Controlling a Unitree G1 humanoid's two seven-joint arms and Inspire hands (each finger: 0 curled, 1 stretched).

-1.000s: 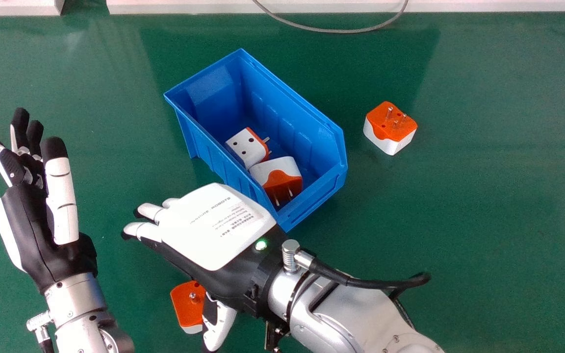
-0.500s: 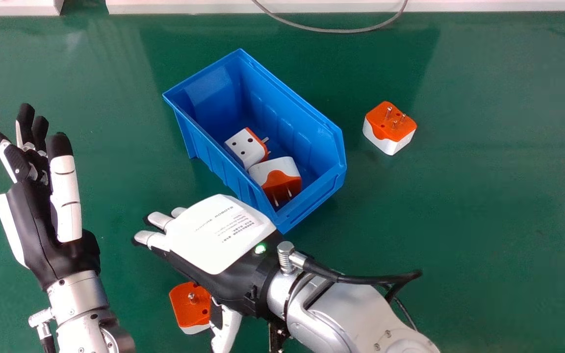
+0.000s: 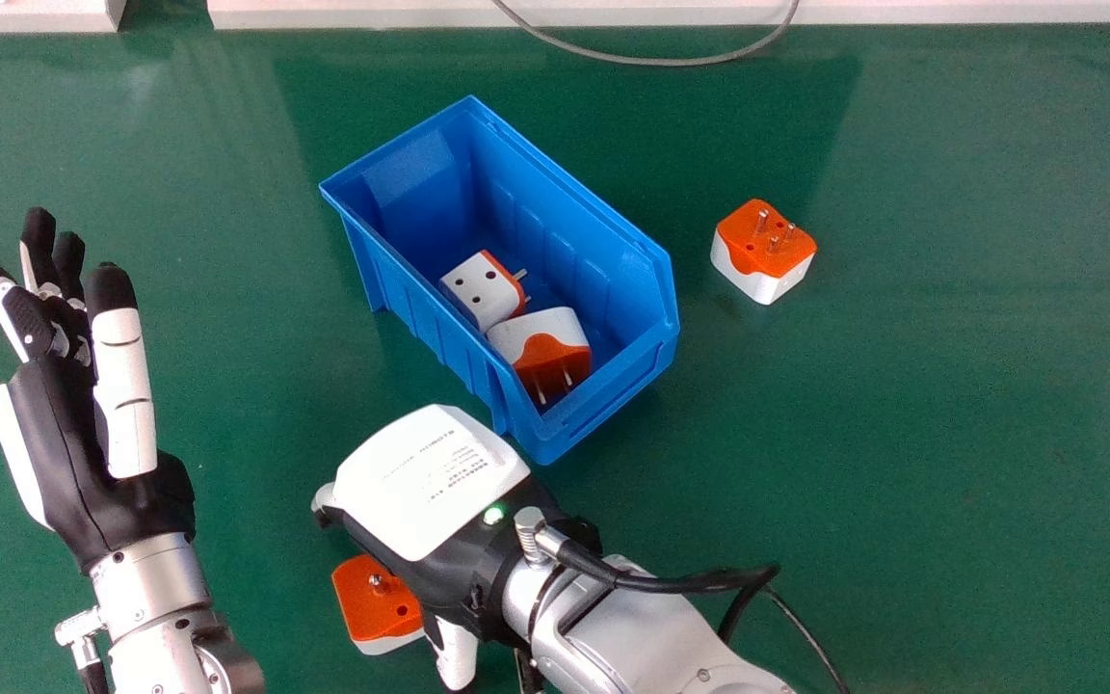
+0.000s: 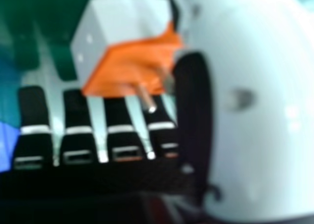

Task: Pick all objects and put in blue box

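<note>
Plug (image 3: 368, 609) at near left could skid if the open right hand (image 3: 428, 482) closes off-centre; left hand (image 3: 68, 453) is open too.

The blue box (image 3: 391, 289) looked like smooth plastic, the plug adapters (image 3: 757, 281) like plastic with shiny metal pins (image 3: 762, 221), and the green tabletop (image 3: 950, 405) smooth and faintly glossy.

Green tabletop (image 3: 950, 414) — white panels (image 3: 950, 12) behind, grey cable (image 3: 651, 62).
</note>
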